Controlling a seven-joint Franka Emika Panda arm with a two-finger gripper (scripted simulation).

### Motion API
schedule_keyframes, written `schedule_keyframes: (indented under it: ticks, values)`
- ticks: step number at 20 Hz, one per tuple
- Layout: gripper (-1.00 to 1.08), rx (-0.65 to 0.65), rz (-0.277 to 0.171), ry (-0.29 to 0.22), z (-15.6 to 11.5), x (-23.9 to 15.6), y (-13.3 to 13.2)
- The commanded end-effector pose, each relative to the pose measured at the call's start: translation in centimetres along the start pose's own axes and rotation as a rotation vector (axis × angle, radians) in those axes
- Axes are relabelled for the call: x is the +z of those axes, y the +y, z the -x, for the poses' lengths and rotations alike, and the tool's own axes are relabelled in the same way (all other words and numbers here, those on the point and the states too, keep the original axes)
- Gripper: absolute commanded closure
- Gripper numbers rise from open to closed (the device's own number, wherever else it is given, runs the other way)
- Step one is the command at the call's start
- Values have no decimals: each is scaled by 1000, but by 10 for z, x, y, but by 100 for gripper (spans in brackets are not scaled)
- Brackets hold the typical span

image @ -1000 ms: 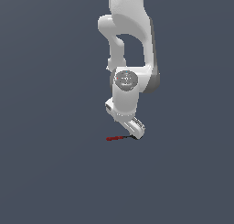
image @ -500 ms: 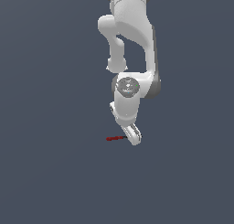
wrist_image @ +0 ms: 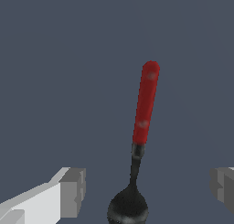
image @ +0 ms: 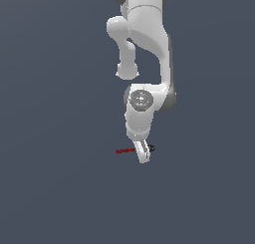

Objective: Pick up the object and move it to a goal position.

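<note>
The object (wrist_image: 145,104) is a small spoon-like tool with a red handle, a thin dark shaft and a black rounded head (wrist_image: 128,208). It lies flat on the grey surface. In the exterior view the object (image: 124,150) shows its red handle sticking out toward the exterior view's left from behind my gripper (image: 144,155). My gripper (wrist_image: 148,191) is open and lowered over the tool, one grey finger pad (wrist_image: 73,192) on each side of the black head, neither pad touching it.
The white arm (image: 144,49) reaches down from the top of the exterior view. Plain grey floor (image: 60,188) surrounds the tool on all sides.
The gripper has descended toward the surface and shifted slightly to the exterior view's left, closing in on the tool. The tool itself has not moved.
</note>
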State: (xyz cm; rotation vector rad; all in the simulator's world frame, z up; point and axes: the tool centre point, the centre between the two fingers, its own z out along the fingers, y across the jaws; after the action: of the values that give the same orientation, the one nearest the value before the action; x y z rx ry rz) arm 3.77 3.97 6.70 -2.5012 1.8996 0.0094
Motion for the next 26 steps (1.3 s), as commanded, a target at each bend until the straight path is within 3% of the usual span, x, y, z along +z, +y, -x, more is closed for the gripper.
schedule_keyframes:
  ticks: [1, 14, 26]
  values:
    - [-92, 39, -1, 2, 0, 3, -1]
    - [-92, 89, -3, 5, 1, 10, -3]
    - [-92, 94, -3, 5, 0, 56, -3]
